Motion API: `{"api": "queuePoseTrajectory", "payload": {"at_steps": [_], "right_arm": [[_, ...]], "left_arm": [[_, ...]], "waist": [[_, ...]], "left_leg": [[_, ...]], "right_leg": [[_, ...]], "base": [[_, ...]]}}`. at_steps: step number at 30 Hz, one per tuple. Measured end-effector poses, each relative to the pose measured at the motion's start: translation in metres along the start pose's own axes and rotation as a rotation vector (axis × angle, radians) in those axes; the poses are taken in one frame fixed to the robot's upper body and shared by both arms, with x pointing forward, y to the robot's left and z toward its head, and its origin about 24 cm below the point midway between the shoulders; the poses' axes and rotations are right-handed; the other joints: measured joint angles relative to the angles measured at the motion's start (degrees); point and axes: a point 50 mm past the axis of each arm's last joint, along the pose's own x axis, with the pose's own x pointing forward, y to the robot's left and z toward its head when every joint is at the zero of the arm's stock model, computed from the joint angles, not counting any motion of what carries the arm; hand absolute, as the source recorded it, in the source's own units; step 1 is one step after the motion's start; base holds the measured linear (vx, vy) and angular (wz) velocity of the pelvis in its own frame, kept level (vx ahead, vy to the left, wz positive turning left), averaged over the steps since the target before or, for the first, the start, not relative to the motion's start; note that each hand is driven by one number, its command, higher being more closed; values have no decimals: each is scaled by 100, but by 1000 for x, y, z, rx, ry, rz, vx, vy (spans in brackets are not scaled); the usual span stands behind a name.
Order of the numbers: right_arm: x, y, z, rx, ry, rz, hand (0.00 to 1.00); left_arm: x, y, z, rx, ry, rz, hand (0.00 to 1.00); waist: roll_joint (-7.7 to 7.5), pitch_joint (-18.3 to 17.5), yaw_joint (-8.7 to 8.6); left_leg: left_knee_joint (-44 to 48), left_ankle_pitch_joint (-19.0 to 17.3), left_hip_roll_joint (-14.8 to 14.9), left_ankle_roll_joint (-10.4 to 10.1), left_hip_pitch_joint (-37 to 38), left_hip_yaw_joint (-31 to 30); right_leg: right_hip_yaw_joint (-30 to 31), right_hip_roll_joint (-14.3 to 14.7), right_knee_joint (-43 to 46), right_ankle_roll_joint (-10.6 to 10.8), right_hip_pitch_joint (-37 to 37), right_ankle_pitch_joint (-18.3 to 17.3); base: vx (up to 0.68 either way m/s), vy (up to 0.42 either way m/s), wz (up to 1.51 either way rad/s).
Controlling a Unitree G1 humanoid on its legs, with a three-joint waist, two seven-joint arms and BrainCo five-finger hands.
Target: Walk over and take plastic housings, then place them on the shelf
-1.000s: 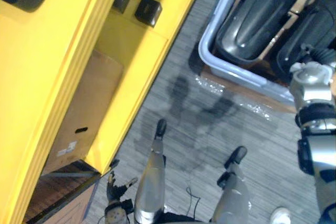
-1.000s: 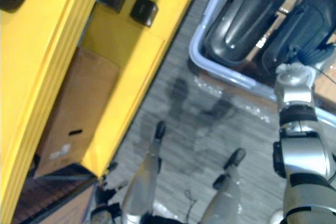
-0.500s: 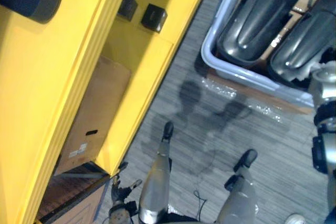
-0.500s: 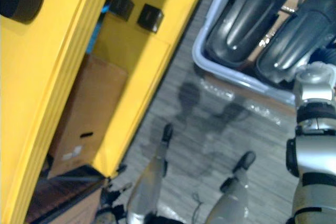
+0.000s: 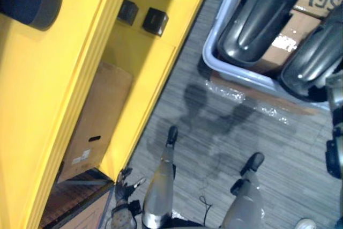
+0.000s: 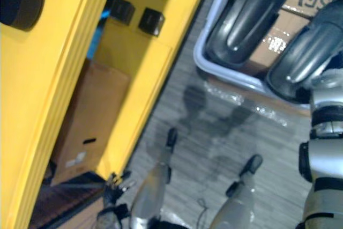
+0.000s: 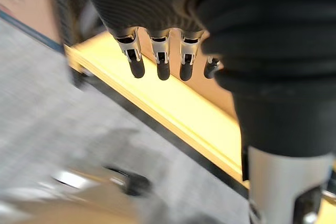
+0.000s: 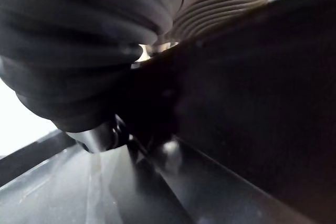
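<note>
Two dark grey moulded plastic housings (image 5: 260, 14) lie in the pale grey tray (image 5: 238, 73), across from the yellow shelf (image 5: 144, 68). Our right hand (image 8: 89, 35) sits against one, grip can't tell. Left hand (image 7: 160, 59) fingers relaxed, empty, probably for balance.

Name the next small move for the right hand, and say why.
Probably lift the right housing with the right robot hand. Its wrist view shows a dark shell very close, and its fingers have closed. The left housing lies beside it in the tray, and the left robot hand hangs open by the shelf.
</note>
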Motion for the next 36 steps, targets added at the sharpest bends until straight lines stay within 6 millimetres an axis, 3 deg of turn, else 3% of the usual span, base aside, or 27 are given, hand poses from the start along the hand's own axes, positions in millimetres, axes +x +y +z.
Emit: {"api": "queuePoseTrajectory", "payload": {"at_steps": [5, 9, 14, 17, 21, 27, 30, 36], "right_arm": [[5, -12, 11, 8, -85, -42, 100], [6, -18, 22, 40, -154, -66, 100], [-1, -19, 40, 52, -299, -75, 100], [-13, -7, 45, 53, -366, -43, 100], [-38, 16, 58, 86, -462, 24, 100], [-72, 34, 86, 139, -650, 97, 100], [-93, 42, 100, 190, -738, 134, 100], [-128, 59, 107, 251, -839, 210, 100]], "left_arm": [[-2, -44, 70, -130, -268, -234, 0], [-10, -53, 105, -122, -390, -345, 0], [-20, -59, 146, 9, -518, -486, 0], [-19, -67, 170, 152, -576, -568, 0], [-2, -78, 197, 279, -605, -641, 0], [25, -105, 216, 299, -570, -672, 0], [36, -116, 215, 331, -540, -656, 0], [40, -149, 197, 251, -421, -691, 0]], "waist": [[-34, 22, -221], [-93, 57, -391], [-163, 41, -481], [-280, -68, -527], [-482, -205, -683], [-591, -474, -858], [-689, -602, -1014], [-953, -822, -1037]], "left_leg": [[-10, -2, 37, -2, 233, 52], [-15, -4, 73, -5, 381, 78], [-17, -13, 169, -16, 590, 186], [-17, -16, 245, -21, 639, 245], [-18, -15, 273, -23, 758, 391], [-21, -21, 379, -40, 841, 639], [-21, -18, 474, -83, 842, 678], [-18, -36, 554, -129, 942, 836]], "right_leg": [[20, 29, -11, -1, 201, -1], [10, 79, -76, -1, 381, 0], [30, 186, -230, -25, 596, 72], [41, 278, -351, -58, 673, 132], [165, 332, -528, -75, 766, 264], [331, 461, -764, -121, 764, 413], [362, 569, -857, -171, 763, 472], [492, 656, -933, -210, 769, 537]], "base": [[-10, -4, -3], [-13, -6, -3], [-10, -17, -8], [-9, -22, -9], [-9, -4, -13], [-37, -15, -21], [-19, -31, -13], [-1, -14, -12]]}}
